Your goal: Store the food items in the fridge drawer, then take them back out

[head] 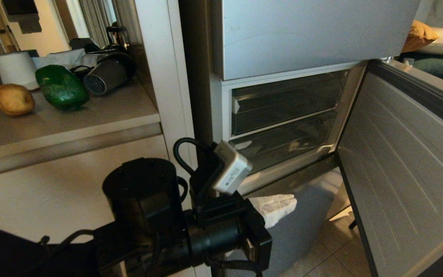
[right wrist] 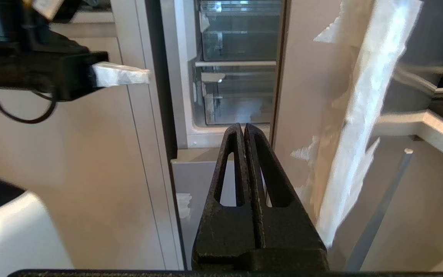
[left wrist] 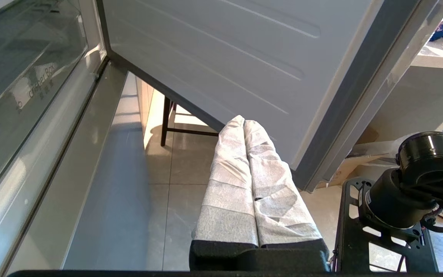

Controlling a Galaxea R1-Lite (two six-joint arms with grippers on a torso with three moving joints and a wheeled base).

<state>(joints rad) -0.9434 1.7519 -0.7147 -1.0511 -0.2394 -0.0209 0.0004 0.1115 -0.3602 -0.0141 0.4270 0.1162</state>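
The food items lie on the counter (head: 90, 119) at the far left: a tan potato (head: 14, 100) and a glossy green pepper (head: 62, 91) beside it. The silver fridge stands open, and two clear drawers sit pushed in, one above the other; the lower fridge drawer (head: 283, 144) (right wrist: 237, 104) looks empty. My left gripper (head: 292, 202) (left wrist: 243, 121), its fingers wrapped in white, is shut on nothing and hangs low in front of the fridge's bottom panel. My right gripper (right wrist: 243, 126) has black fingers, is shut and empty, and points at the fridge from a distance; the head view does not show it.
The open fridge door (head: 406, 173) swings out on the right. A paper roll (head: 15, 67) and a dark round appliance (head: 108, 73) stand behind the food. Beige cabinet fronts (head: 71, 200) lie under the counter. Chair legs (left wrist: 165, 123) stand on the tiled floor beyond the door.
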